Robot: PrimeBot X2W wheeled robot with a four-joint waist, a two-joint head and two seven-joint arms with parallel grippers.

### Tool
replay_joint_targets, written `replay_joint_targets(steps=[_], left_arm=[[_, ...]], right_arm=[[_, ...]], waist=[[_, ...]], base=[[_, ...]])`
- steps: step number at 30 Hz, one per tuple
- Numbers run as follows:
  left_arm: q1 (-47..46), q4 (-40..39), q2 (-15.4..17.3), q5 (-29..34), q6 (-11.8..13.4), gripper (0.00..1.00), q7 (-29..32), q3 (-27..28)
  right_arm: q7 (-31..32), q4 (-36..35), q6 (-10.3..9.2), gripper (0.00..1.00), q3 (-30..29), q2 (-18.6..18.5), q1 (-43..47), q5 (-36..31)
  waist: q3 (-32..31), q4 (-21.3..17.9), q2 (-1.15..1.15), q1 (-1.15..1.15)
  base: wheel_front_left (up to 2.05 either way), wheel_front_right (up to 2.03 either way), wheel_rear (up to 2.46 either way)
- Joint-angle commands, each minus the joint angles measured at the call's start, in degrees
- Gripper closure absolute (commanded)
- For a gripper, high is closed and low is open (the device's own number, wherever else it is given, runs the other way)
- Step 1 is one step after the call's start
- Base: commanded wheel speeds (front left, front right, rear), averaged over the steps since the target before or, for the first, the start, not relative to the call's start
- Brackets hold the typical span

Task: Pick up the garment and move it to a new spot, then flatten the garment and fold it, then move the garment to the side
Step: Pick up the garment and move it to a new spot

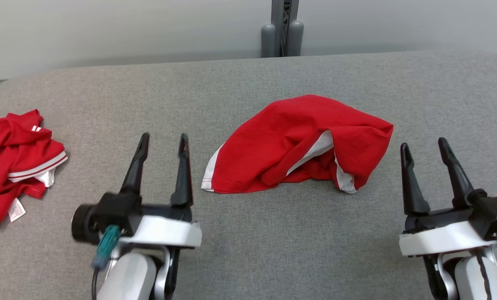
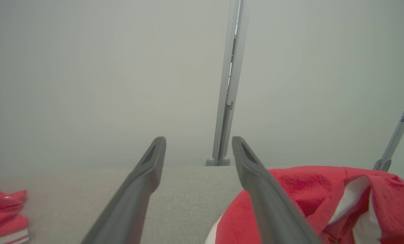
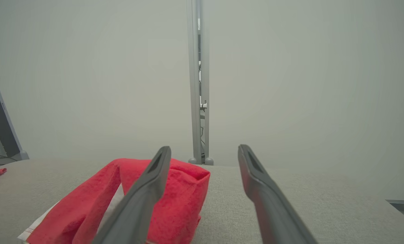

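A crumpled red garment with white trim lies in a loose heap at the middle of the grey table. It also shows as the red garment at the lower right of the left wrist view, and as the garment at the lower left of the right wrist view. My left gripper stands open to the garment's left, a little apart from it, with nothing between its fingers. My right gripper stands open just off the garment's right end, also holding nothing.
A second red garment with white stripes and a label lies bunched at the table's left edge. Behind the table stand a pale wall and a grey upright post. The rounded far edge of the table runs across the top.
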Motion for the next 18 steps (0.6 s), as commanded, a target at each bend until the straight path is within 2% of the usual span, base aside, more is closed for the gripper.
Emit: replay_joint_targets(steps=[1, 7, 11, 18], left_arm=[[2.1, -1.2, -0.4, 1.5, -0.3, 0.00, -0.1, 1.9], [10.5, -4.7, -1.6, 6.1, -0.1, 0.00, -0.1, 8.2], [11.7, -4.9, -1.7, 6.1, -0.4, 0.00, -0.1, 8.6], [11.4, -4.3, -1.7, 5.2, 0.7, 0.00, -0.1, 9.2]], right_arm=[[-0.3, -0.3, 0.09, 0.00, 0.5, -0.4, 0.9, 0.1], [-0.3, -1.3, 0.08, 0.00, 2.1, -0.7, 3.6, 0.7], [-0.3, -1.5, 0.09, 0.00, 2.3, -0.8, 4.1, 1.0], [-0.3, -1.4, 0.09, 0.00, 2.9, -0.8, 3.8, 1.0]], waist=[[-0.3, 0.0, 0.00, 0.00], [-1.0, -0.3, 0.00, 0.00], [-1.1, -0.3, 0.00, 0.00], [-1.0, -0.2, 0.00, 0.00]], base=[[0.00, 0.00, 0.00], [0.00, 0.00, 0.00], [0.00, 0.00, 0.00], [0.00, 0.00, 0.00]])
